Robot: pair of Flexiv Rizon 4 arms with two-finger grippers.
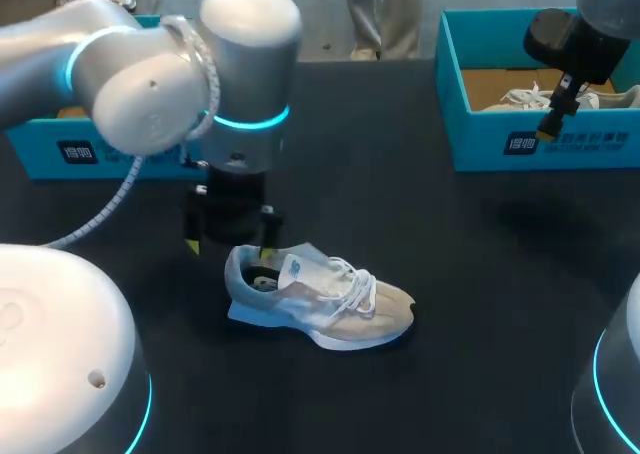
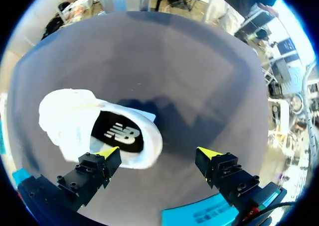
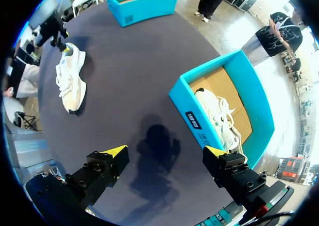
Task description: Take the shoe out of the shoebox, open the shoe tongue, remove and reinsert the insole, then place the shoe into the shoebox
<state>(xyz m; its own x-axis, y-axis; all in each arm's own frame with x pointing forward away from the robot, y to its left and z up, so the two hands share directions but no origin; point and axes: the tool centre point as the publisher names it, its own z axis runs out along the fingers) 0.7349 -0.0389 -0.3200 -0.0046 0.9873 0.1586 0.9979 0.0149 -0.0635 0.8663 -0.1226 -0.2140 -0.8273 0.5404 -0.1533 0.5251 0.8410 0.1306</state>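
The shoe (image 1: 330,299) lies out on the worktop (image 1: 480,274), sole down, toe toward my right side. My left gripper (image 1: 228,246) hangs right over its heel end. In the left wrist view the jaws are spread wide with nothing held. One fingertip (image 2: 107,154) sits at the heel rim and the other is out over bare worktop. The dark insole (image 2: 119,134) lies flat in the opening. I cannot tell whether the near tip touches the collar.

I judge the step in hand to be getting the insole out. For that I would shift the gripper toward the toe so one finger goes down inside the heel and the other stays outside. I would close only partway, then pinch the insole's back edge rather than the collar padding. The lift should be slow and angled toward the heel, so the insole peels out without dragging the shoe along. The tongue (image 1: 305,269) looks only partly raised, so the front may bind.

My right gripper (image 1: 550,126) is wide open and empty, over the near wall of the right box (image 1: 560,139), well apart from the shoe. It could come over to steady the toe.
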